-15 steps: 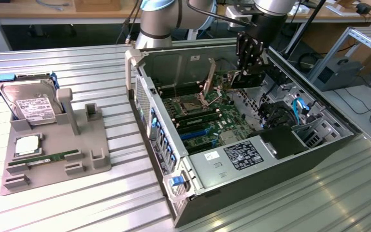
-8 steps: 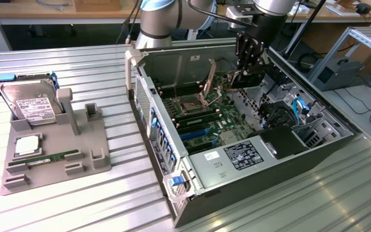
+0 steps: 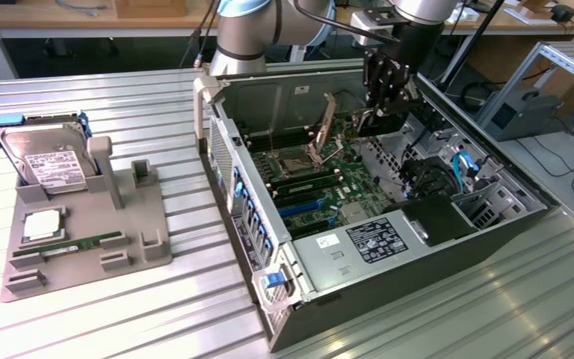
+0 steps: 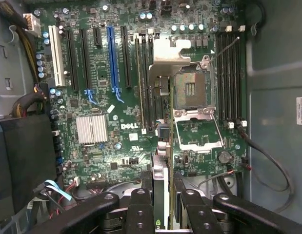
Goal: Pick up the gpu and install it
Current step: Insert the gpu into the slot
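Note:
My gripper hangs inside the open computer case, over the far part of the motherboard. It is shut on the gpu, a thin dark card held on edge below the fingers. In the wrist view the gpu shows edge-on between the two black fingers, with my gripper well above the green motherboard. The long blue slot and the black slots beside it lie bare, away from the card's edge.
A raised CPU socket frame stands near the gripper. Black shroud and drive cages fill the case's right side in the exterior view. On the exterior view's left, a grey holder carries a hard drive, a CPU and a RAM stick.

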You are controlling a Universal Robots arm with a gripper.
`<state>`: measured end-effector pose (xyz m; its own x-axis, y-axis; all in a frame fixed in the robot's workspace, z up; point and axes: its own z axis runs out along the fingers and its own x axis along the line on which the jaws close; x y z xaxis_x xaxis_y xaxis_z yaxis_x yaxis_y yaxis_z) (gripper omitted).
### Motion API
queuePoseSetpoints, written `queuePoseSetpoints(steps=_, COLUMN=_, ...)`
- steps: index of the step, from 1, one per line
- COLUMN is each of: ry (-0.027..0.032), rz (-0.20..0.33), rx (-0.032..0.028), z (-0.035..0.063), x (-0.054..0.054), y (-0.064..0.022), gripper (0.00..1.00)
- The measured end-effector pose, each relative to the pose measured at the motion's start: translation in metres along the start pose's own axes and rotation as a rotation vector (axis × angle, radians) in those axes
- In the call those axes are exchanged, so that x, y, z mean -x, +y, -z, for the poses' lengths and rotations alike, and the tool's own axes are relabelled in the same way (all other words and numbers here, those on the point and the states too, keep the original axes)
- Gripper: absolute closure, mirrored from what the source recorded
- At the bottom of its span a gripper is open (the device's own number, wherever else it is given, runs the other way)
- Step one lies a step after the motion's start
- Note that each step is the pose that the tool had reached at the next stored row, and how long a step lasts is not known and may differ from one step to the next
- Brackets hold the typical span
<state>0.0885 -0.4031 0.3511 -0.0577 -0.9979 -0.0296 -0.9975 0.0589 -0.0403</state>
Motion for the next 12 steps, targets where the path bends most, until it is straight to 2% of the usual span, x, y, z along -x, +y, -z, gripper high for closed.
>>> queuePoseSetpoints(steps=12, ry=-0.0003, rz=0.008, rx=0.0003, z=0.0000, x=0.0000, y=0.0000, gripper=0.73)
